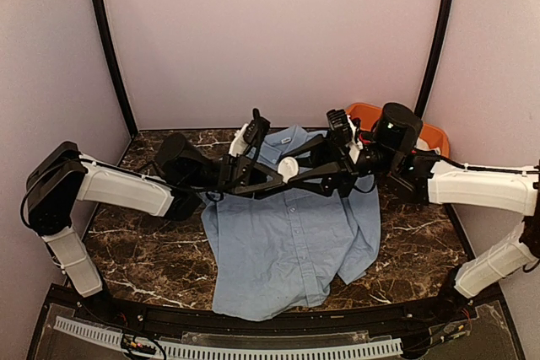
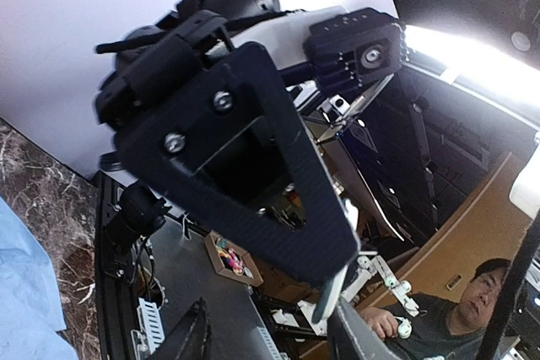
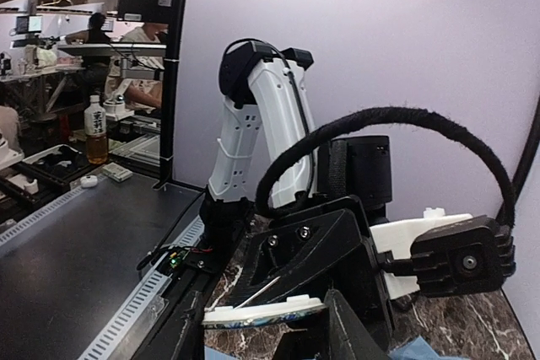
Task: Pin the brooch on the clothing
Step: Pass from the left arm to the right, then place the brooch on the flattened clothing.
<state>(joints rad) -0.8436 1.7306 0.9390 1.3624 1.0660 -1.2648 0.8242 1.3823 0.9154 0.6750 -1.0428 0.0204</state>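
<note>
Pincers meet at the 12 o'clock end of the shirt [image 1: 287, 242], over its collar. The left pincer [image 2: 270, 339] has its fingers spread and grips nothing, while the right pincer [image 1: 302, 176] looks clamped on the brooch [image 3: 261, 314], which is held clear of the cloth. The brooch is up and its pin seems swung out — piercing the fabric and fastening it remain undone. Only the top view shows the whole shirt spread flat. Only the right wrist view shows the brooch edge-on, with a thin pin angling off it toward 2 o'clock.
</note>
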